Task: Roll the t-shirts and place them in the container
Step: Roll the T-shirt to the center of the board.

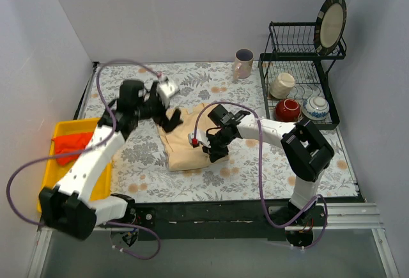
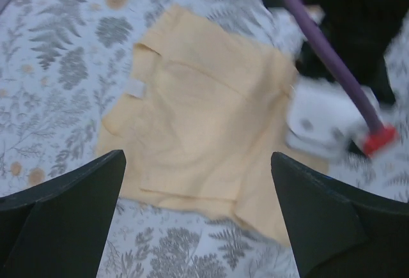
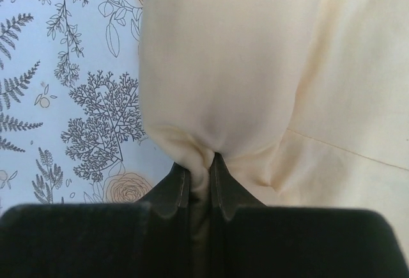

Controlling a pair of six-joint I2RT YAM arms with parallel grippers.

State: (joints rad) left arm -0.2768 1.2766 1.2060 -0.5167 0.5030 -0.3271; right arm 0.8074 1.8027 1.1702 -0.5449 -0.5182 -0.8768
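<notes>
A pale cream t-shirt [image 1: 185, 147] lies folded into a compact slab on the fern-print table; the left wrist view shows it as a cream t-shirt [image 2: 204, 105] with layered edges. My left gripper [image 1: 169, 119] hovers over its far left corner, and that left gripper [image 2: 197, 158] stands wide open with nothing between the fingers. My right gripper [image 1: 214, 153] sits at the shirt's right edge. In the right wrist view this right gripper [image 3: 200, 163] is shut on a pinched fold of the cream t-shirt [image 3: 223, 54]. A red-orange t-shirt [image 1: 71, 145] lies in the yellow bin.
The yellow bin [image 1: 64, 128] sits at the left table edge. A mug [image 1: 243, 62] stands at the back. The black dish rack [image 1: 300, 67] at the back right holds a plate [image 1: 332, 21], a cream cup [image 1: 282, 85], a red bowl [image 1: 287, 108] and a patterned bowl [image 1: 316, 107].
</notes>
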